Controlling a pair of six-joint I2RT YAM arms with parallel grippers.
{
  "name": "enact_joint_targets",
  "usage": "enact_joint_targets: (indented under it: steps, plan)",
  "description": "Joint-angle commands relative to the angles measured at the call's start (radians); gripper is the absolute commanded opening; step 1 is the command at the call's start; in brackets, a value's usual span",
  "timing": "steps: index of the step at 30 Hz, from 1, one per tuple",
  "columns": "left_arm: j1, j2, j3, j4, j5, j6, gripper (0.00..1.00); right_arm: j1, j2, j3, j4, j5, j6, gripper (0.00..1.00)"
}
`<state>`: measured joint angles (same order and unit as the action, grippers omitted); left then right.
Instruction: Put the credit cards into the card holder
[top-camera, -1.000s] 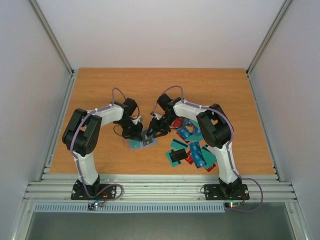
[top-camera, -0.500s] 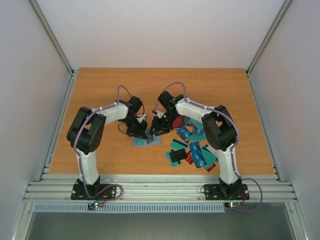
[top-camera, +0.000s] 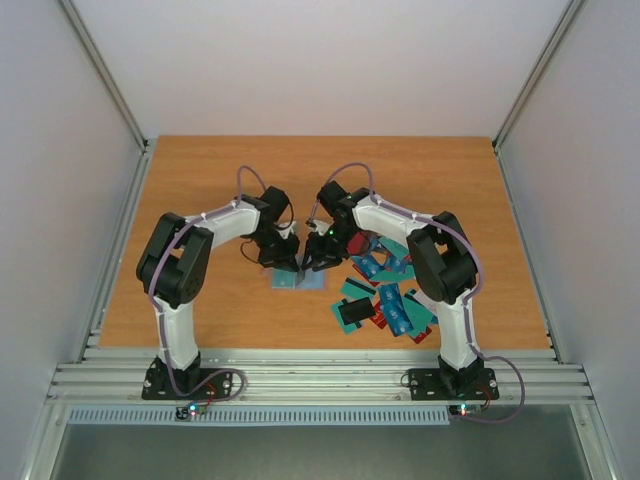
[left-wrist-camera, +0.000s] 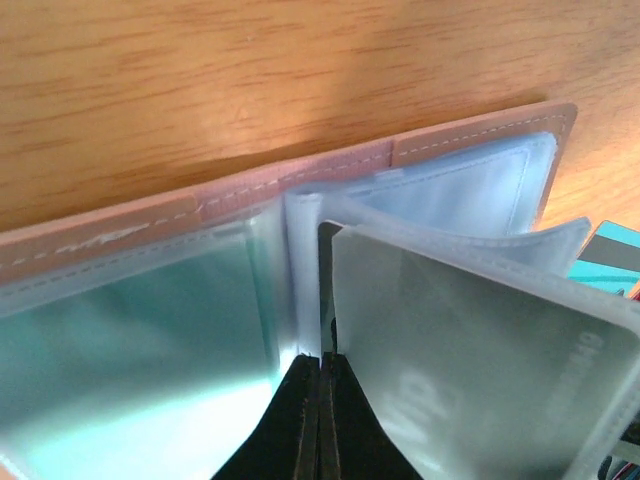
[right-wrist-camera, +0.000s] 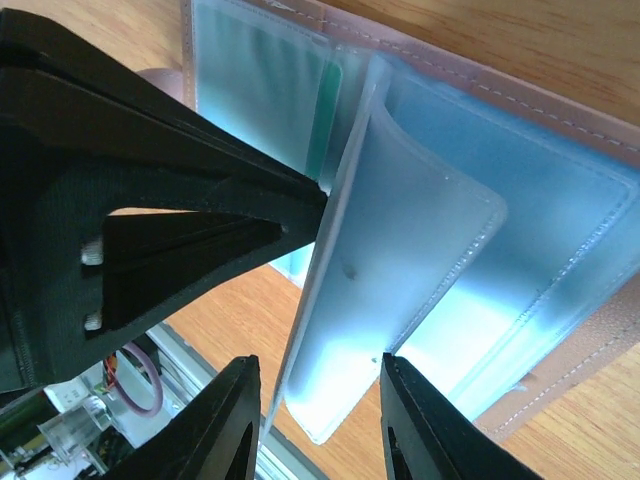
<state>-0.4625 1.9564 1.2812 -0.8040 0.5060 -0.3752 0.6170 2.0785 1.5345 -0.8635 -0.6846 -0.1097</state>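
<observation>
The card holder (top-camera: 299, 281) lies open on the table, with a tan-pink edge (left-wrist-camera: 300, 180) and clear plastic sleeves (right-wrist-camera: 420, 250). My left gripper (top-camera: 291, 264) (left-wrist-camera: 320, 360) is shut, its tips against one clear sleeve that stands up from the spine. My right gripper (top-camera: 312, 263) (right-wrist-camera: 320, 420) is open, one finger on each side of that sleeve's free edge. A teal tint shows through the left pocket (left-wrist-camera: 130, 330). The loose credit cards (top-camera: 385, 292), mostly teal with some red and blue, lie in a pile to the right of the holder.
The left gripper's black body (right-wrist-camera: 180, 220) fills the left of the right wrist view, close to my right fingers. A teal card's corner (left-wrist-camera: 612, 250) shows beyond the holder. The metal rail (top-camera: 320, 375) runs along the near table edge.
The holder was already lying open on the table; it still lies open there. Both grippers have moved slightly away from the bases and closed in over its spine.
</observation>
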Motion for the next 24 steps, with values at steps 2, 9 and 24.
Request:
enact_joint_targets:
  steps: [2,9,24]
  plan:
    - [0.015,-0.09,0.006,-0.045,-0.036,-0.038,0.02,0.009,-0.027,0.009,-0.011,-0.002,-0.004,0.35]
    - [0.071,-0.212,-0.023,-0.094,-0.047,-0.049,0.04,0.008,0.01,0.079,-0.031,-0.031,0.001,0.35]
    - [0.181,-0.347,-0.088,-0.127,-0.031,-0.009,0.05,0.056,0.137,0.252,-0.088,-0.06,0.018,0.34]
